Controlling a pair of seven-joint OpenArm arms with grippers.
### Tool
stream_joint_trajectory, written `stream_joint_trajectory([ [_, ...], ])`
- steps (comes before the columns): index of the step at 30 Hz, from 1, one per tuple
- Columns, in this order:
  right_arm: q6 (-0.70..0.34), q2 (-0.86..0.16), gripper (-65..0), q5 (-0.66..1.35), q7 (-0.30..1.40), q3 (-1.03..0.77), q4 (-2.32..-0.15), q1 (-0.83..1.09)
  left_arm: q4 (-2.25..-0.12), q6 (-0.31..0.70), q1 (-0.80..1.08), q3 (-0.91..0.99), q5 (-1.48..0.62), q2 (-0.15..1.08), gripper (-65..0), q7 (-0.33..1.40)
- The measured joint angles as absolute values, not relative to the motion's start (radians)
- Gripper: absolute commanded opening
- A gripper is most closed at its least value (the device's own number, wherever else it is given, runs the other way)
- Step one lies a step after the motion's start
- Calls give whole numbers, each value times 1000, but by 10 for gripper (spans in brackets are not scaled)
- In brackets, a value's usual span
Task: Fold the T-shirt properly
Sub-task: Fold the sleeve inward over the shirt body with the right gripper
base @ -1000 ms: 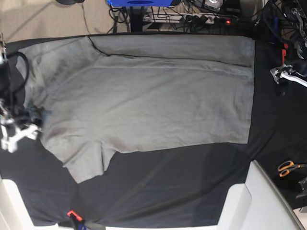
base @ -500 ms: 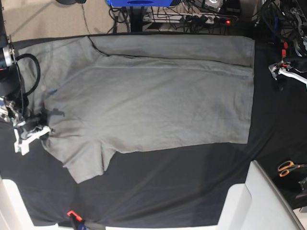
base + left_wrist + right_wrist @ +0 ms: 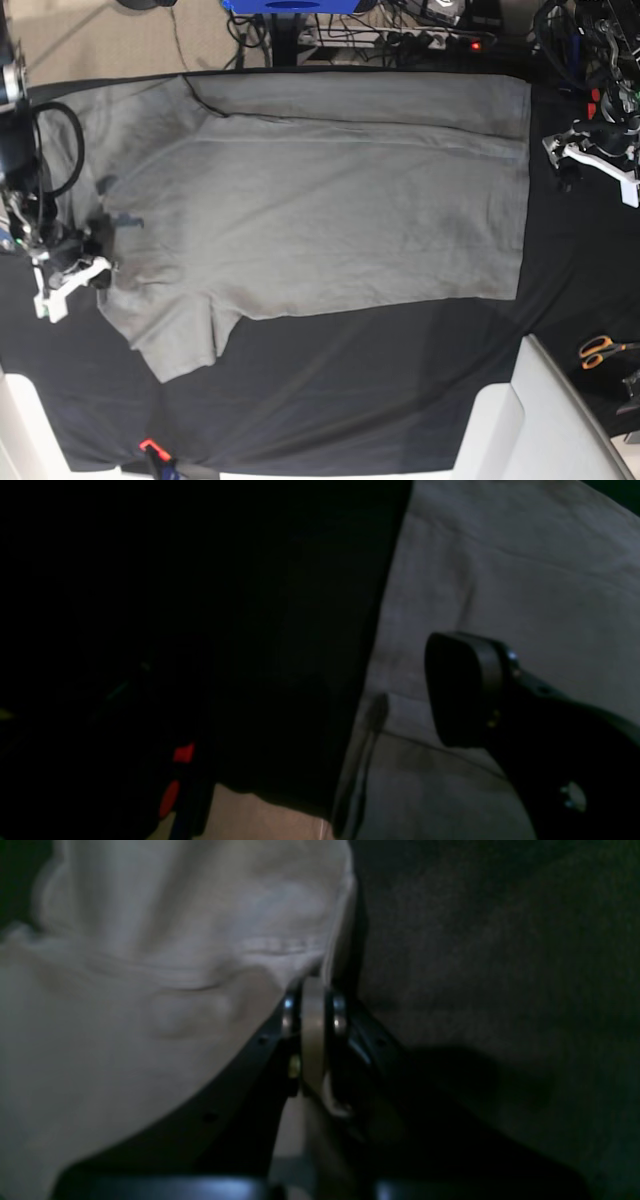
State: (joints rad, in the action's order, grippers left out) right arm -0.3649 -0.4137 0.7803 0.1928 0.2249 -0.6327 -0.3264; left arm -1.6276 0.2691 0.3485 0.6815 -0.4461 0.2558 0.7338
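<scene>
Your right claw (image 3: 312,1005) is clenched on the T-shirt (image 3: 320,200) shoulder edge, shirt flat on black cloth (image 3: 350,390). Left claw (image 3: 590,150) released beside the hem. Scissors (image 3: 600,350) lie near the right edge.

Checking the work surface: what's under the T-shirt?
A large black cloth lies under the T-shirt, showing past its edges. Whatever is beneath the shirt's middle is covered.

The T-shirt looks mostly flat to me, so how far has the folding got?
Early on. Done: the T-shirt has one long edge turned in along the far side. In hand: the right gripper is shut on the shirt's edge near the shoulder, while the left gripper waits open beside the hem. Left: the near sleeve and side lie unfolded on the black cloth.
</scene>
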Motion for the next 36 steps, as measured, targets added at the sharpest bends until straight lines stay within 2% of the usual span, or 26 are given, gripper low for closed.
stream_joint_trajectory([
  [8, -366, -411, -650, 777, 417, 25, -958, -165, -1627, 270, 347, 681, -447, 257, 0, 735],
  [13, -363, -407, -650, 777, 499, -49, -1103, -78, -1626, 270, 347, 681, -448, 256, 0, 734],
  [25, -366, -381, -647, 780, 624, -172, -1278, 90, -1626, 269, 346, 681, -448, 255, 0, 734],
  [27, -366, -360, -600, 778, 661, -199, -1282, 104, -1626, 270, 346, 681, -448, 255, 0, 734],
  [33, -361, -324, -336, 764, 749, -265, -1364, 117, -1626, 270, 347, 681, -448, 255, 0, 734],
  [36, -344, -310, -231, 781, 741, -277, -1454, 110, -1626, 270, 346, 681, -448, 258, 0, 733],
])
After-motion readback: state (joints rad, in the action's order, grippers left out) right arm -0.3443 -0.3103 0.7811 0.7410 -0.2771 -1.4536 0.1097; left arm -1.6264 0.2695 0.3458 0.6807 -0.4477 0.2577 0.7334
